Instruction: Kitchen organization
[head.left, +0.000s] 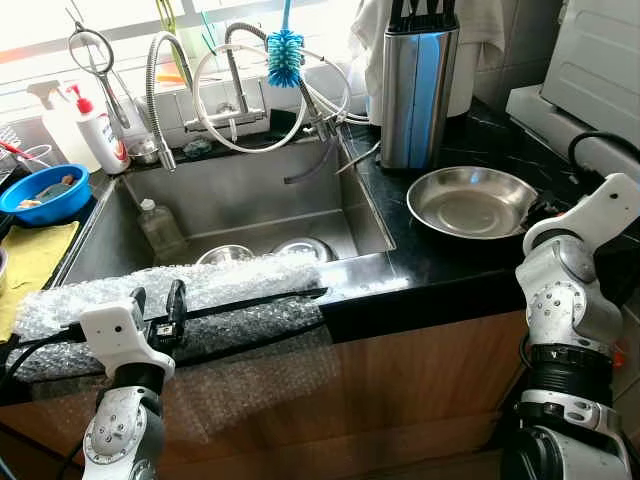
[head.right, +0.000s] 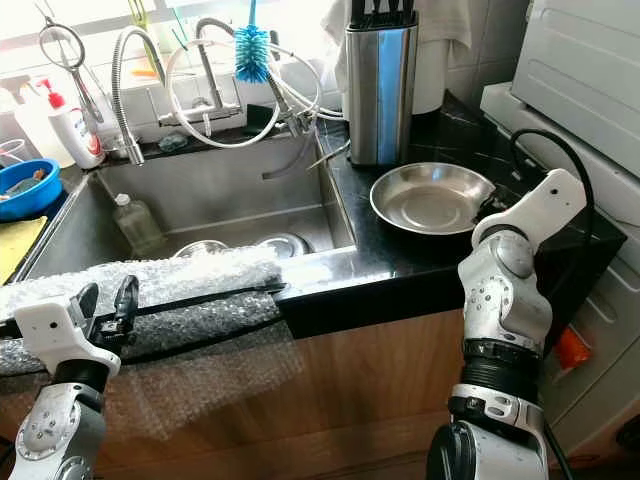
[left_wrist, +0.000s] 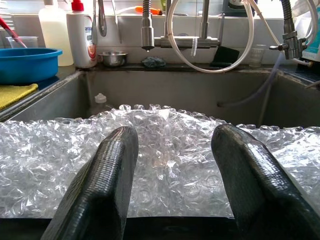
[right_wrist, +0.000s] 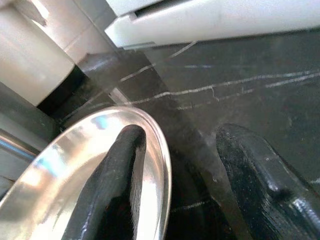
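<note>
A round steel plate (head.left: 470, 200) lies on the black counter (head.left: 440, 265) to the right of the sink (head.left: 250, 190). My right gripper (right_wrist: 182, 135) is open at the plate's right rim. One finger (right_wrist: 120, 170) reaches over the inside of the plate (right_wrist: 55, 180), while the other (right_wrist: 255, 175) rests outside above the counter. My left gripper (head.left: 158, 302) is open, hovering just above a sheet of bubble wrap (head.left: 240, 285) draped over the sink's front edge. Nothing is between its fingers (left_wrist: 105, 185).
In the sink lie a plastic bottle (head.left: 160, 228) and two steel bowls (head.left: 225, 255). A steel knife block (head.left: 418, 90) stands behind the plate. A blue bowl (head.left: 45, 192), yellow cloth (head.left: 30, 260) and soap bottle (head.left: 100, 130) are at the left. A white appliance (head.left: 600, 60) stands at the right.
</note>
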